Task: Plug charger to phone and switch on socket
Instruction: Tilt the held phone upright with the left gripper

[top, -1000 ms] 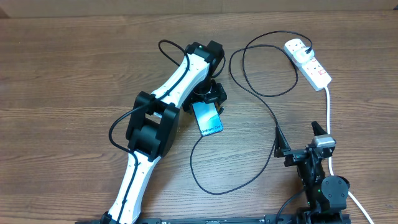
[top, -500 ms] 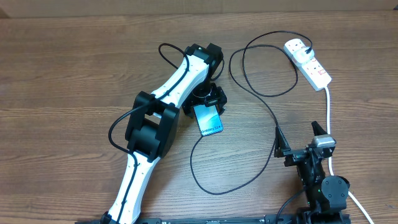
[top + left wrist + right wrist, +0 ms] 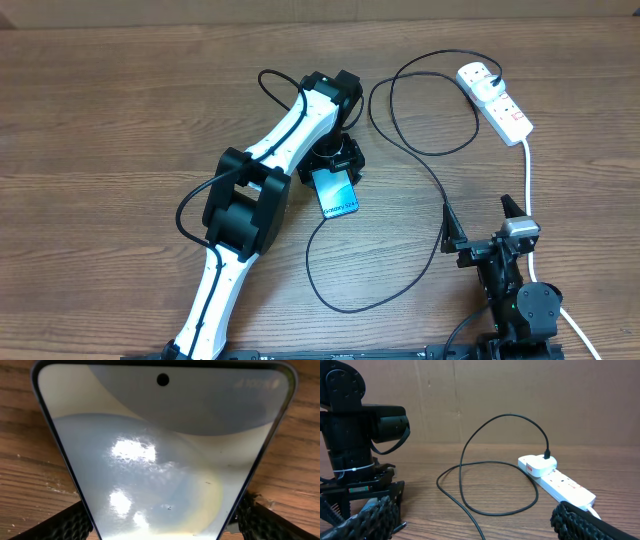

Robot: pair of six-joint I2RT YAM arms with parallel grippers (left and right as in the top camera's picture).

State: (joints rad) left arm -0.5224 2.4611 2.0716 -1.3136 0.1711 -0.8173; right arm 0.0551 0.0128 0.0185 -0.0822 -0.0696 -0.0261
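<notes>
The phone [image 3: 336, 193] was found lying screen-up near the middle of the wooden surface [image 3: 110, 120], its far short edge tucked under the head of the left arm [image 3: 290, 125]. Over the last second that head had been shifted slightly towards the phone and the left jaws had been drawn in a little. The phone itself had been left almost where it was.

In the left wrist view the phone [image 3: 160, 455] was seen filling the gap between the two ribbed pads [image 3: 70, 522], which stood just beside its long edges. Whether they were already pressed against it could not be told. This was judged to be a steadying hold being taken, so that the connector end could be dealt with. The right jaws, on the right arm [image 3: 515, 290], were held wide apart with nothing between them, well apart from the phone.

The screen was shown pale blue-grey with soft curved shapes, patches of glare and a small dark camera hole near one short edge. Dark lettering was seen near the short edge closer to the robot.

The charger [image 3: 430, 170] was traced from a plug at the far end of the socket [image 3: 497, 98], through wide loops, up to that near short edge. Whether its tip was seated could not be made out, nor could the state of the socket's switches.
</notes>
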